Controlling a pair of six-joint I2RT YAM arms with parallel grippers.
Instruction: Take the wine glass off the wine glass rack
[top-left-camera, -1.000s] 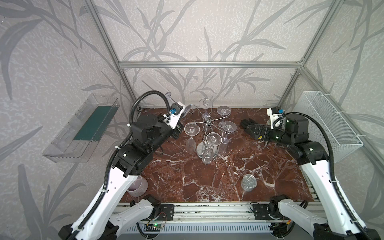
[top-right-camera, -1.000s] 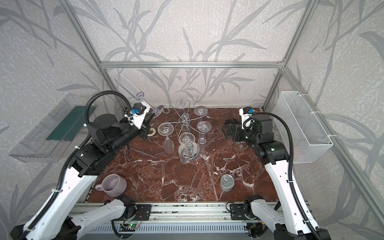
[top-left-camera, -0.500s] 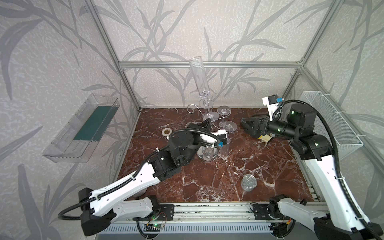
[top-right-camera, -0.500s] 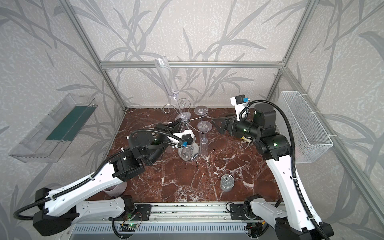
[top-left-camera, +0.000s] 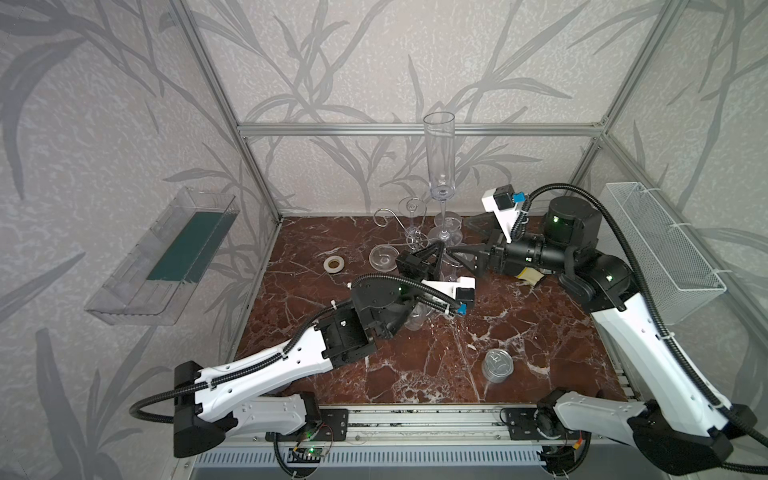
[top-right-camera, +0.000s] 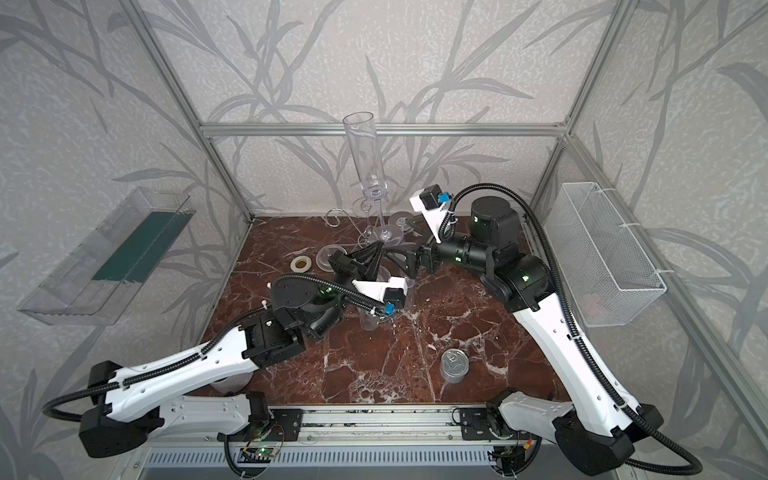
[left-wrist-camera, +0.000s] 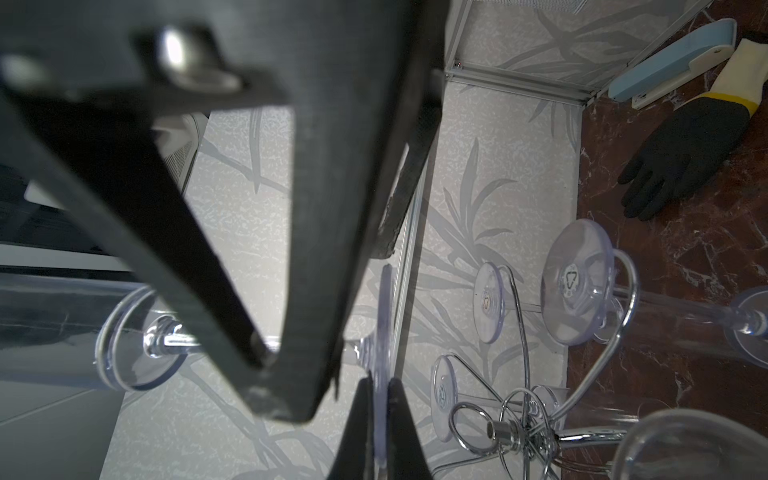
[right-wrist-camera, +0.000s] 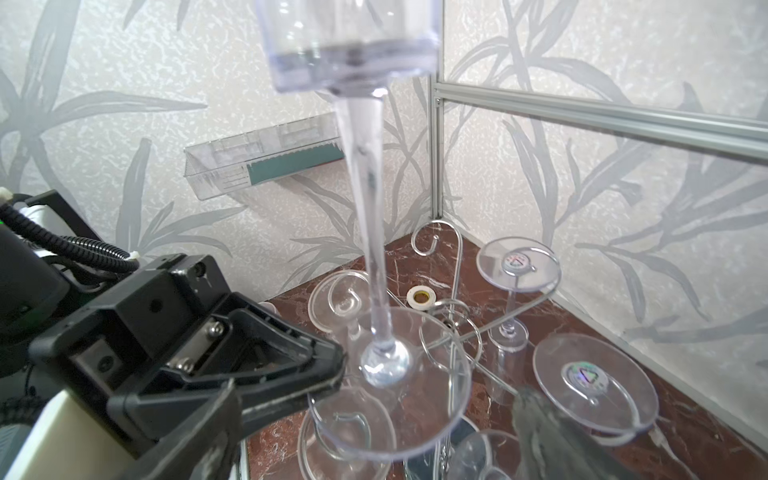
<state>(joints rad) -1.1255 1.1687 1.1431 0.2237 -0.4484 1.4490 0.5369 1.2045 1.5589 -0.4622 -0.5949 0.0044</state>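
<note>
wine glass (top-left-camera: 439, 153) upright above the wine glass rack (left-wrist-camera: 505, 434), rim of its foot clamped in left gripper (top-left-camera: 439, 249); right gripper (top-left-camera: 459, 236) jaws apart, flanking its foot.

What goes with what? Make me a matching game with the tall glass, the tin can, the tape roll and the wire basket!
Things:
1 tall glass
2 tin can
3 tape roll
4 wire basket

Places:
A standing near the front of the table
B hanging on the right wall
C held up by the shut left gripper
D lying flat, back left of the table

Pairs: 1-C, 2-A, 3-D, 4-B
</note>
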